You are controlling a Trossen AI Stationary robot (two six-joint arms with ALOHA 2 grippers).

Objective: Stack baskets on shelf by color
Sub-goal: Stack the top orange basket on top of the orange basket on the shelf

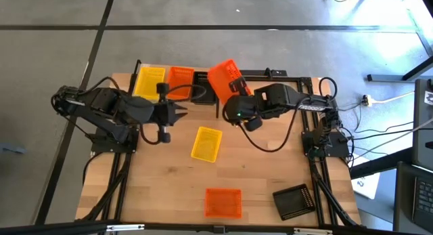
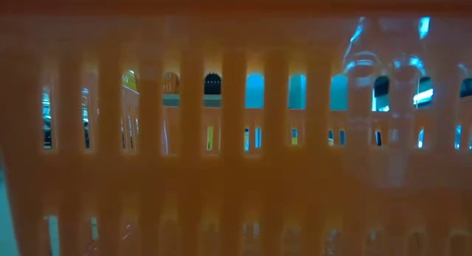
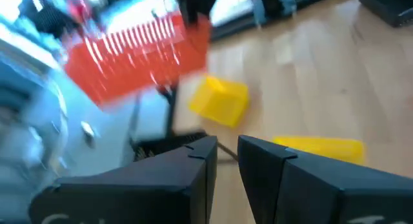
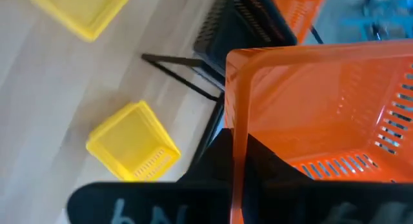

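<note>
Orange basket (image 1: 224, 78) pinched by its rim in the right gripper (image 4: 233, 161), tilted in the air just above the shelf (image 1: 284, 75)

Baskets like this look light, stiff and thin-walled, so the rim is the sensible place to grip, though smooth plastic held at one edge could swing or slip. On the shelf, a yellow basket (image 1: 148, 81), an orange one (image 1: 179, 78) and a black one (image 1: 201, 78) sit side by side; I cannot tell how many are nested in each. Loose on the table lie another yellow basket (image 1: 206, 143), an orange basket (image 1: 223, 202) and a black basket (image 1: 293, 200), all empty. The left gripper (image 3: 227, 161) is moving near the shelf front, fingers slightly apart, holding nothing
</note>
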